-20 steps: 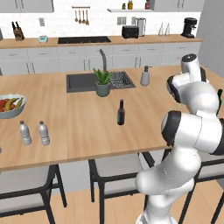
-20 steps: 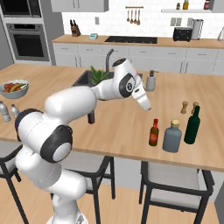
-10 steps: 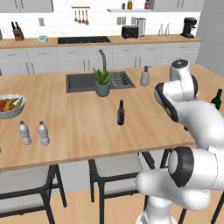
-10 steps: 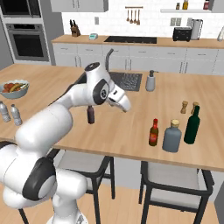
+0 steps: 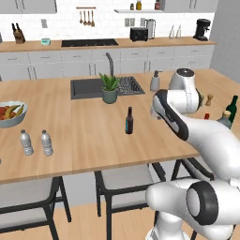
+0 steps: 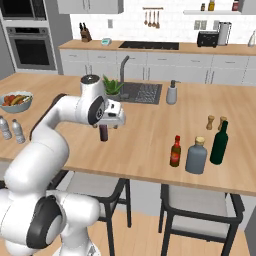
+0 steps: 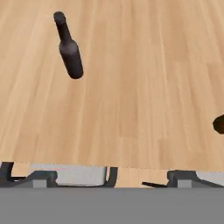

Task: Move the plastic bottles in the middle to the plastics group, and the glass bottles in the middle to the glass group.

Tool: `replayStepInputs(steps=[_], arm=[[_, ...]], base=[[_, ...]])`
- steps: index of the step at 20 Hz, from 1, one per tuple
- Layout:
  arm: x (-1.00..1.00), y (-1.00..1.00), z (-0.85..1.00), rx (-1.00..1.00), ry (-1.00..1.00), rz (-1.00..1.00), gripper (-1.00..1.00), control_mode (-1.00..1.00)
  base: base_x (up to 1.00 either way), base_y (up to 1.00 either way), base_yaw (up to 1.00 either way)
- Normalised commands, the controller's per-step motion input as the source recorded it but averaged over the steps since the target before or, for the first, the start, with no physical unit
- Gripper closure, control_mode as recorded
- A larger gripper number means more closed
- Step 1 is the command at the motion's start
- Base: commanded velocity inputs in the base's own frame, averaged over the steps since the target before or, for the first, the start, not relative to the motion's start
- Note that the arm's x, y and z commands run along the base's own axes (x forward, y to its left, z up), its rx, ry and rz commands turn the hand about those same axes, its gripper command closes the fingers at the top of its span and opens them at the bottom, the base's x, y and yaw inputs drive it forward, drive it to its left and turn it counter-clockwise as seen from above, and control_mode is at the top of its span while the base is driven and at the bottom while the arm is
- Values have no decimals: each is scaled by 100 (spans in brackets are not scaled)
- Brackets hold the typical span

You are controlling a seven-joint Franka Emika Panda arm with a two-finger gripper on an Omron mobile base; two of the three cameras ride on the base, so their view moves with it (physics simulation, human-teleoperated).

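Note:
A near-black glass bottle with a blue label (image 5: pixel 129 121) stands upright alone in the middle of the island, and the hand view has it at the upper left (image 7: pixel 69 50). My gripper (image 6: pixel 118 119) hovers open a short way to the right of this bottle (image 6: pixel 103 135), with nothing between its fingers. The brown bottle with a red neck (image 6: pixel 175 151) stands beside the grey-blue corked bottle (image 6: pixel 196 156) and the green wine bottle (image 6: pixel 219 143) at the right. Two clear plastic bottles (image 5: pixel 26 142) (image 5: pixel 46 142) stand side by side at the left.
A fruit bowl (image 5: pixel 10 112) sits behind the plastic bottles. A potted plant (image 5: pixel 110 89), the sink (image 5: pixel 84 88) and a soap dispenser (image 5: pixel 154 81) line the far side. Two small shakers (image 6: pixel 210 122) stand behind the wine bottle. Stools stand under the near edge.
The arm has swung left, away from the bottles at the right, and the hand now hangs by the dark bottle in the middle. The gripper stayed open.

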Motion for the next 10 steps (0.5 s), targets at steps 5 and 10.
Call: replayStepInputs(steps=[5,10], arm=[[0,100,1,-1,17,61,-100,-100],[18,45,0,0,0,9,-100,-100]], base=[[0,0,0],[0,0,0]])
